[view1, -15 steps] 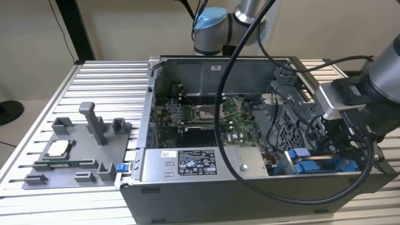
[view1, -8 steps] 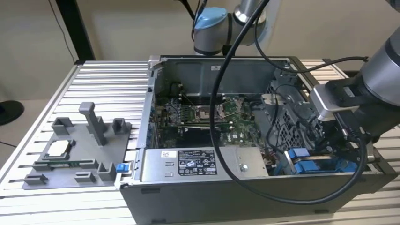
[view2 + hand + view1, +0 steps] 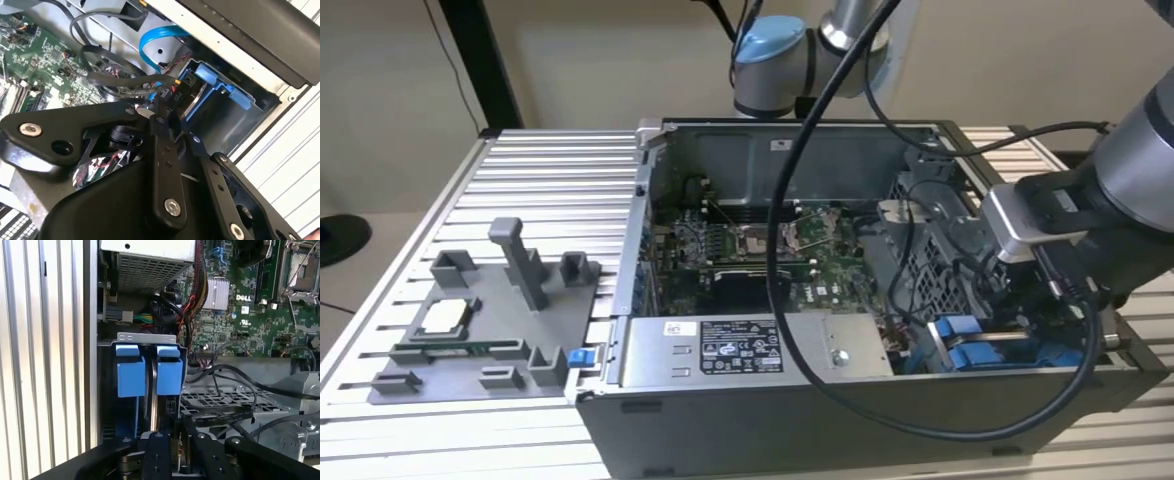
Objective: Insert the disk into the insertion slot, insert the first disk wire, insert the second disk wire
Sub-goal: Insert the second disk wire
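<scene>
The gripper (image 3: 167,107) is by a black wire connector (image 3: 176,92), just beside the disk (image 3: 197,97) in the insertion slot (image 3: 235,95).

Power supply (image 3: 740,350) sits in the computer case (image 3: 854,420), the insertion slot (image 3: 987,350) at its exterior view's right

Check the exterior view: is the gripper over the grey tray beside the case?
No. The gripper is down inside the open case at the exterior view's right, by the blue rails, far from the grey tray.
</scene>
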Robot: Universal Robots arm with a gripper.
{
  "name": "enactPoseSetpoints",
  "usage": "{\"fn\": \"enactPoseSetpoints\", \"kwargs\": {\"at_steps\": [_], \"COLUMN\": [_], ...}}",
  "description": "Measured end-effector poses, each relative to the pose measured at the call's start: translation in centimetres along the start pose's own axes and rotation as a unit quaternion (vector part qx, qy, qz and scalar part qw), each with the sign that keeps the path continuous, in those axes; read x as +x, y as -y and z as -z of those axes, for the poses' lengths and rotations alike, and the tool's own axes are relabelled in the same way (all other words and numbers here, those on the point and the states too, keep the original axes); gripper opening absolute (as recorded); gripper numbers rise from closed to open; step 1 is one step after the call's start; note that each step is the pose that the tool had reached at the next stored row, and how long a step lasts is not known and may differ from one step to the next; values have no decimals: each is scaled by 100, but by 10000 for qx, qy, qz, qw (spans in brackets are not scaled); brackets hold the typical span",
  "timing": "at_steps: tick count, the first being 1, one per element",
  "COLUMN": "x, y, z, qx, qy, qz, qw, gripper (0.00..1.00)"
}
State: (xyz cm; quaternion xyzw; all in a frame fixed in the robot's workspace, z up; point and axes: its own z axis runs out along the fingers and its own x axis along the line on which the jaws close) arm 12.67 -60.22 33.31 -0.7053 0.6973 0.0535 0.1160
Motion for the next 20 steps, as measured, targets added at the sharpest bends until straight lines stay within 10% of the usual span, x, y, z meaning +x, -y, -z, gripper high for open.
{"fn": "enactPoseSetpoints", "kwargs": {"at_steps": [12,20], "x": [-99,-101], "y": [38,39], "z": [408,414], "qx": [1,0], "qy": [84,86], "qz": [-7,-8], "qw": [10000,10000], "gripper": [100,100]}}
